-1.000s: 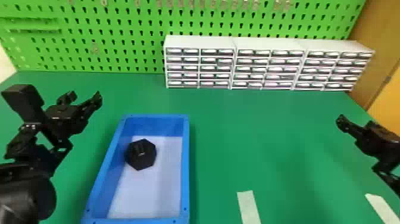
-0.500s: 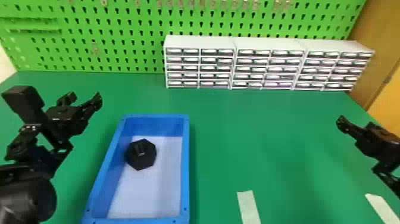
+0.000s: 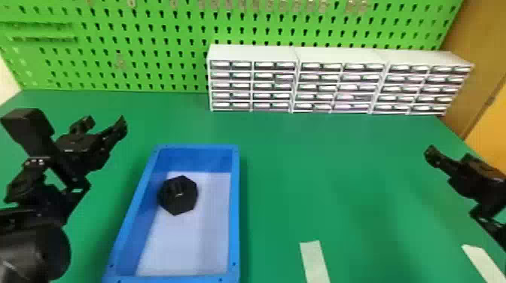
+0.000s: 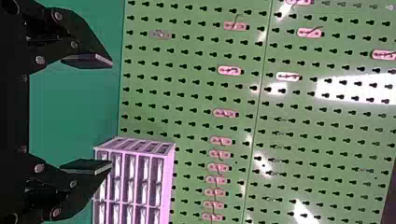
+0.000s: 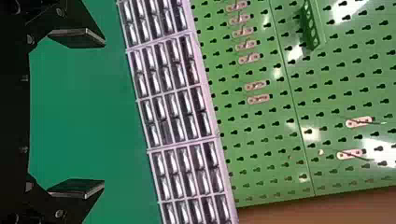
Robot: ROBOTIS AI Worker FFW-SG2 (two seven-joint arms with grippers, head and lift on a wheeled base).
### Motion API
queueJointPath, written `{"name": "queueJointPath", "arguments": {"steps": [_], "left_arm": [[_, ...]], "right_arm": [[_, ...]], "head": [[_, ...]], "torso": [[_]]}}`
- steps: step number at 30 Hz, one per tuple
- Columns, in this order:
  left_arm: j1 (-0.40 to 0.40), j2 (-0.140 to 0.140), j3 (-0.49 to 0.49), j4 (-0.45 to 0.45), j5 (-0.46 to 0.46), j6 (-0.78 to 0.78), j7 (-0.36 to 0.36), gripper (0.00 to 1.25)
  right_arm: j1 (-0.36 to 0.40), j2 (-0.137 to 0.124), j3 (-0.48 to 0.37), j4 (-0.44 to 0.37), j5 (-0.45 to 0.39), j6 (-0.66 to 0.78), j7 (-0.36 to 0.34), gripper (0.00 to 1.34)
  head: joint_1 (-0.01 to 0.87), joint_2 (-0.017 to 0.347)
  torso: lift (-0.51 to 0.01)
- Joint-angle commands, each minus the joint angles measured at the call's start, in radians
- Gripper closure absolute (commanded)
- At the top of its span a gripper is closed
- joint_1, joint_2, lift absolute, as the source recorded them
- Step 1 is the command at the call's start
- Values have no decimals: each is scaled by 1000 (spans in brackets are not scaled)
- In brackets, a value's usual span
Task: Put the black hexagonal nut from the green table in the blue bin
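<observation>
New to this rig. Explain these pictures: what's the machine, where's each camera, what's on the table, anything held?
It's a robot with two black arms. The head view looks forward and down from its head; each wrist view comes from a camera on that arm, turned on its side.

The left pincer and right pincer each have two flat fingers. Both are open, holding nothing.

On the green table, toward the robot's left, sits a blue bin. The black hexagonal nut lies inside it. White drawer units stand at the back, before a green pegboard. Pale strips lie on the near side.
</observation>
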Motion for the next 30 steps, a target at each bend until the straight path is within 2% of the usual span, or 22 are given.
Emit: {"name": "queueJointPath", "arguments": {"steps": [1,30], "left_arm": [[1,0,1,1,-4,0,2,486],[2,0,0,1,-3,0,5,486]], "right_arm": [[-2,0,1,6,-1,0,2,226],[-5,0,4,10,-1,-2,11,225]], "head": [[691,9],[691,9]], "torso": [[-97],[-97]]}}
